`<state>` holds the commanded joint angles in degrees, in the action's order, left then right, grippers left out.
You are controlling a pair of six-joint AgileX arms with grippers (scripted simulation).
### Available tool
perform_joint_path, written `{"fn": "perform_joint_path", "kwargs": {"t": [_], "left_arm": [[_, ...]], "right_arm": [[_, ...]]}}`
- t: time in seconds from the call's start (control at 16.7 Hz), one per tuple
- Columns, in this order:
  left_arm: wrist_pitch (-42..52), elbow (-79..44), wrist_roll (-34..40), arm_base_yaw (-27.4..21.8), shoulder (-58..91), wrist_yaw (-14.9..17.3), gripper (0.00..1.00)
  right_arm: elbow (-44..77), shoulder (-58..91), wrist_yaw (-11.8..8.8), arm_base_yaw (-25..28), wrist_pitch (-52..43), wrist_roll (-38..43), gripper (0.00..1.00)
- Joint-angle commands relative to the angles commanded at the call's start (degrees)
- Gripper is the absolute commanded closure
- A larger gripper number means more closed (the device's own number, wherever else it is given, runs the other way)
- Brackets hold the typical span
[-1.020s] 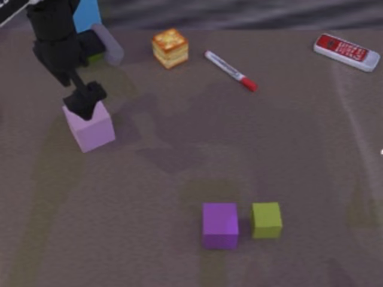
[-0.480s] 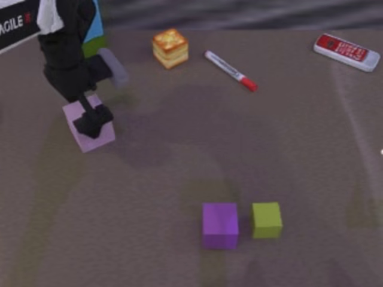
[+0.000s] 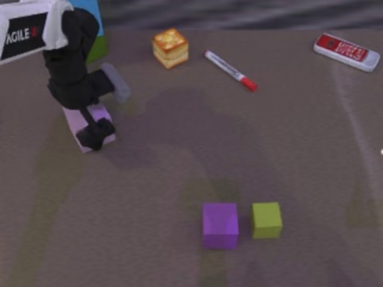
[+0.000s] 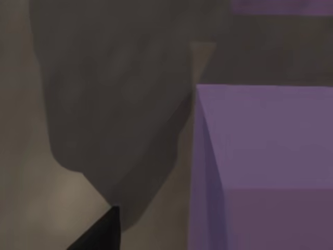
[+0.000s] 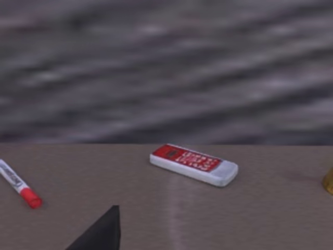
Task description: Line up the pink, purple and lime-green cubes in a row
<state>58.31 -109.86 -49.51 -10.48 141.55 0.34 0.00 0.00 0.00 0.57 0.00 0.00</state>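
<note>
Pink cube [image 3: 76, 121] at our table's [image 3: 179, 161] far left, left gripper [image 3: 96, 133] directly over it, finger state indiscernible; purple cube [image 3: 219, 225] just beside lime-green cube [image 3: 266, 219], near front.

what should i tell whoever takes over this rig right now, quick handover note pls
Left gripper: down over the pink cube at the table's left side; whether it is gripping cannot be seen.
Right arm: out of the top view, parked; its wrist camera looks toward the red and white remote at the far right edge.
Purple cube and lime-green cube: side by side near the front, small gap between them.
Done: purple and green are paired.
Left: bring the pink cube down into line with them, probably on purple's left.
</note>
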Motion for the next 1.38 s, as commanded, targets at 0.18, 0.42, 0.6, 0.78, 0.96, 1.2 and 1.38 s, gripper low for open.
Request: {"fn": "perform_joint_path", "kwargs": {"t": [0.18, 0.42, 0.6, 0.78, 0.96, 1.2, 1.38], "left_arm": [[0.0, 0.0, 0.0, 0.0, 0.0, 0.0, 0.3], [0.0, 0.0, 0.0, 0.0, 0.0, 0.0, 0.6], [0.0, 0.0, 0.0, 0.0, 0.0, 0.0, 0.83], [0.0, 0.0, 0.0, 0.0, 0.0, 0.0, 1.0], [0.0, 0.0, 0.0, 0.0, 0.0, 0.0, 1.0], [0.0, 0.0, 0.0, 0.0, 0.0, 0.0, 1.0], [1.27, -0.82, 0.1, 0.16, -0.7, 0.09, 1.0]], "right_arm": [[0.0, 0.0, 0.0, 0.0, 0.0, 0.0, 0.0], [0.0, 0.0, 0.0, 0.0, 0.0, 0.0, 0.0], [0.0, 0.0, 0.0, 0.0, 0.0, 0.0, 0.0], [0.0, 0.0, 0.0, 0.0, 0.0, 0.0, 0.0], [0.0, 0.0, 0.0, 0.0, 0.0, 0.0, 0.0], [0.0, 0.0, 0.0, 0.0, 0.0, 0.0, 0.0], [0.0, 0.0, 0.0, 0.0, 0.0, 0.0, 0.0]]}}
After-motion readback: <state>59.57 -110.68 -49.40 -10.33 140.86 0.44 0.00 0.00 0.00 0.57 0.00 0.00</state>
